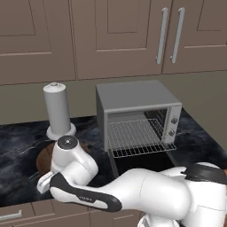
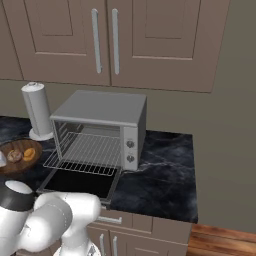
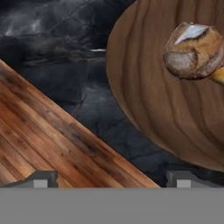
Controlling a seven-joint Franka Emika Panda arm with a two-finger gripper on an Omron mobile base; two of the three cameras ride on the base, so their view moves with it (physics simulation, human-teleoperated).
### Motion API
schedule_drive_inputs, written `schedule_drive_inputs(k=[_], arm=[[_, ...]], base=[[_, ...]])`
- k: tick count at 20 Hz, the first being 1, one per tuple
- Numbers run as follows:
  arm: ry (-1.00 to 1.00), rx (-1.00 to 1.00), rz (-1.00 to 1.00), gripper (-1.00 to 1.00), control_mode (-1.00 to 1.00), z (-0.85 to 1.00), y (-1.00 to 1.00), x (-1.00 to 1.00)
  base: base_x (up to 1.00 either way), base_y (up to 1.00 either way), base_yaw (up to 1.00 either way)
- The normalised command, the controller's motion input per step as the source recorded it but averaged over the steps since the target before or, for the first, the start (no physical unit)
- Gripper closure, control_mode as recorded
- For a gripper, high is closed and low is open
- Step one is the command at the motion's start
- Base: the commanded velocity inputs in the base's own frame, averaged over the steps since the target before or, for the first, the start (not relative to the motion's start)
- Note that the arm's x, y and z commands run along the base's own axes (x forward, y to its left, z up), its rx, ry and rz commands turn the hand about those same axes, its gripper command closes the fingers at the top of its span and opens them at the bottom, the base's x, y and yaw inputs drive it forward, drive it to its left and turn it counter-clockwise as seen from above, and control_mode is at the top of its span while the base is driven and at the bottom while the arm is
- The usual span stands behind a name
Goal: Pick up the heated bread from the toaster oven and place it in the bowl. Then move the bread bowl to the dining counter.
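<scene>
The toaster oven (image 1: 137, 115) (image 2: 100, 127) stands with its door dropped open and its wire rack bare. Left of it, the dark wooden bowl (image 2: 12, 167) (image 3: 153, 96) (image 1: 42, 159) rests on the black marbled countertop (image 2: 160, 175). In the bowl lies the heated bread (image 3: 194, 50) (image 2: 14, 156), beside an orange pastry (image 2: 30, 154). My gripper (image 3: 111, 179) is open and holds nothing. It hovers above the counter's front edge, just outside the bowl's rim. I cannot tell whether this countertop is the dining counter.
A white-grey upright cylinder (image 1: 57, 111) (image 2: 37, 110) stands behind the bowl. The oven's open door (image 2: 80, 182) juts toward the counter's front. Wooden floor (image 3: 48, 140) lies below the counter edge. My arm (image 1: 133, 190) crosses in front of the oven.
</scene>
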Motion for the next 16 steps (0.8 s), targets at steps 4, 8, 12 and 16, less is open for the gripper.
schedule_drive_inputs(k=[4, 8, 12, 16], arm=[[-0.06, -0.28, -0.01, -1.0, -1.0, 0.0, 0.01, 0.34], [-0.06, -0.28, 0.0, -1.0, -1.0, 0.0, 0.0, 0.5], [0.04, -0.12, 0.02, -1.0, -1.0, -0.11, 0.0, 0.2], [0.07, -0.09, 0.04, -1.0, -1.0, -0.19, 0.0, 0.12]], base=[[0.0, 0.0, 0.0], [0.0, 0.0, 0.0], [0.0, 0.0, 0.0], [0.0, 0.0, 0.0]])
